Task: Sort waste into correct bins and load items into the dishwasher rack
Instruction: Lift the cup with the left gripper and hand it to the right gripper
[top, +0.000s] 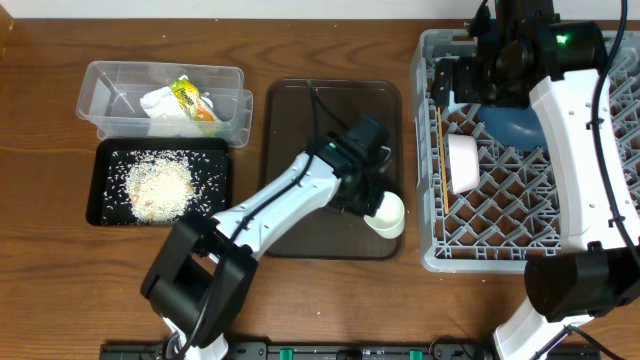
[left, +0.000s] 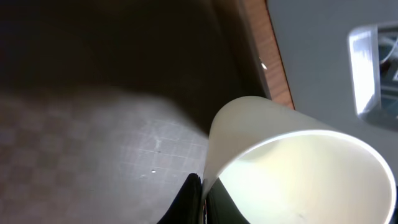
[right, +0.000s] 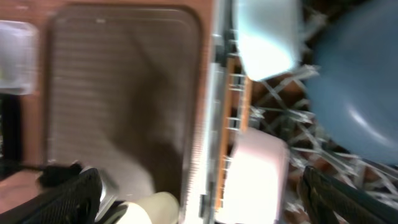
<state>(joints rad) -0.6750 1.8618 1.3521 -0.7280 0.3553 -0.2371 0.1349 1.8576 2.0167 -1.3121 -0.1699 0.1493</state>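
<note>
My left gripper is shut on the rim of the small white cup, which lies tilted at the front right corner of the dark brown tray. In the left wrist view one finger is inside the cup and one outside, pinching its wall. My right gripper hangs open over the back left of the dishwasher rack. The rack holds the white bowl, the dark blue plate and the chopsticks. The right wrist view shows the dark blue plate and white bowl.
At the left, the clear tub holds the white napkin and yellow-green wrapper. In front of it, the black tray holds rice scraps. The rack's grey wall stands just right of the cup.
</note>
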